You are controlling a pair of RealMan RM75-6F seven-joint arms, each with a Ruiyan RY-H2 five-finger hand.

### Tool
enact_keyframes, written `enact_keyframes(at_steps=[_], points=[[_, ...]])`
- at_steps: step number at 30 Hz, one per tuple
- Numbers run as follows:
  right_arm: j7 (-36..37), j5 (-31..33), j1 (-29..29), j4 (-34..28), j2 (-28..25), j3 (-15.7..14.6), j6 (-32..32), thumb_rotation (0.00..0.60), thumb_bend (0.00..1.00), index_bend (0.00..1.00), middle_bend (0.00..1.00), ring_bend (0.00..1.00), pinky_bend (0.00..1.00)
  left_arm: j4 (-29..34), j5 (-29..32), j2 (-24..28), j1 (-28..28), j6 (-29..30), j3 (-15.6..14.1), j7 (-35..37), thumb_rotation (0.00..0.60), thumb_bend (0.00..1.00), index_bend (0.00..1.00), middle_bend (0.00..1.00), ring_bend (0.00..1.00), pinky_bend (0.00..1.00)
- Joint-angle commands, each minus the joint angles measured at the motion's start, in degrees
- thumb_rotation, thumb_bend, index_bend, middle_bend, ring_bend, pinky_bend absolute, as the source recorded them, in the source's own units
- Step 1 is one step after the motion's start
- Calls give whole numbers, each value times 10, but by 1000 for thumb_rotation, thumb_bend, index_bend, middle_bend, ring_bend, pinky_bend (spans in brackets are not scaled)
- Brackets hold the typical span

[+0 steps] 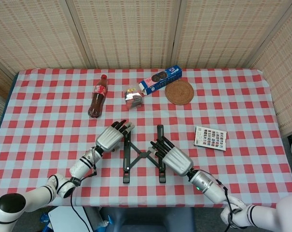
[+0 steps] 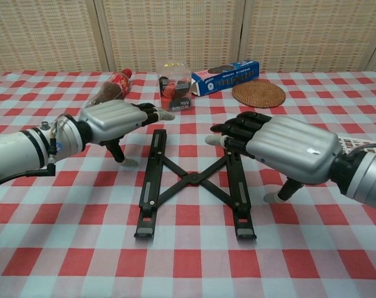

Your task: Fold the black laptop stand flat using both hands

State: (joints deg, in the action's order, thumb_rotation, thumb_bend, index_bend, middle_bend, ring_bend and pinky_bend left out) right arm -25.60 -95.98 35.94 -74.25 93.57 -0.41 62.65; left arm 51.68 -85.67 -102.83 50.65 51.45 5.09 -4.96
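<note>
The black laptop stand [image 1: 142, 155] lies on the checked cloth as two long rails joined by an X-shaped cross link [image 2: 191, 179], spread apart. My left hand [image 1: 111, 137] hovers palm down just left of the left rail's far end, fingers stretched toward it and thumb tip on the cloth [image 2: 113, 119]. Over the right rail's far half sits my right hand [image 1: 172, 158], palm down, its dark fingers [image 2: 237, 127] above the rail and its thumb down on the cloth. Neither hand holds anything.
Behind the stand lie a cola bottle [image 1: 98, 95], a small clear packet [image 1: 133, 97], a blue biscuit box [image 1: 160, 79] and a round woven coaster [image 1: 179, 92]. A patterned card [image 1: 210, 137] lies to the right of my right hand.
</note>
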Motion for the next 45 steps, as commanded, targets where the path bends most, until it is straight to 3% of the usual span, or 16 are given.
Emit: enact_keyframes(at_steps=[1,45], points=[[1,-4,1,13,10,0,5,600,0,0,0,0,0,-1,1,-1,0,-1,-1,1,600,196,0,0,0,176],[43,-29,15,149,112,2,46,600,0,0,0,0,0,43,47,5,-10,-26,11,61,600,196,0,0,0,176]])
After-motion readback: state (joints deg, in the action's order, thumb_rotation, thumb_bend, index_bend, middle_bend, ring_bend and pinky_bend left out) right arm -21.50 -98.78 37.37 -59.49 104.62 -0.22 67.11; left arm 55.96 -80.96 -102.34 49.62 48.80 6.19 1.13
